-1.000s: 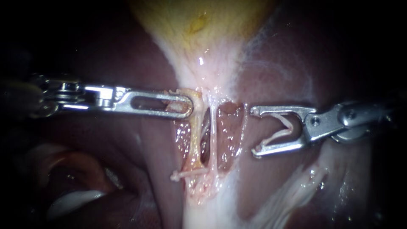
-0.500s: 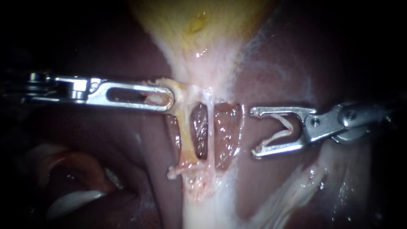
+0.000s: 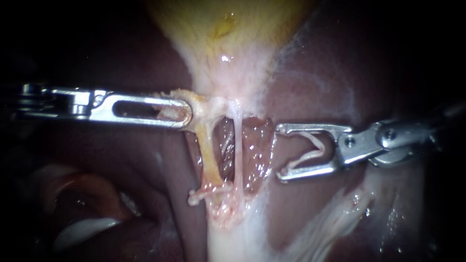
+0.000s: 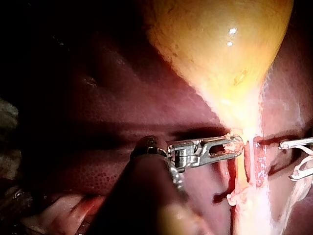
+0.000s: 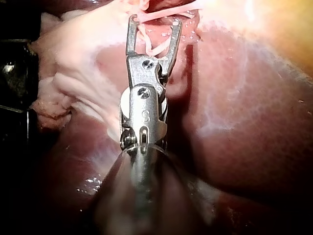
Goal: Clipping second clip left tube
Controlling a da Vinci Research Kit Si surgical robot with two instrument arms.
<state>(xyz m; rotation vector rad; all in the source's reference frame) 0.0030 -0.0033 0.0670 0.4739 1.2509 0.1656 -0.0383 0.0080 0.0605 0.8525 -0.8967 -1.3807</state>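
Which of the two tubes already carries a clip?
The left tube, thicker and yellowish: a pale clip crosses its lower end. The thin whitish right tube carries none. My right instrument holds a spare clip, unapplied.

Gallbladder [image 3: 228, 29]: yellow, wet, narrowing to a pale neck | liver [image 3: 121, 160]: dark red-brown, on both sides of the neck | right tube [image 3: 239, 145]: thin pale strand, taut, running from the neck down to a white tissue band [image 3: 233, 242] | fibrous white tissue [image 3: 330, 218]: glistening, on the liver | pale fold [image 3: 82, 230]: in shadow.
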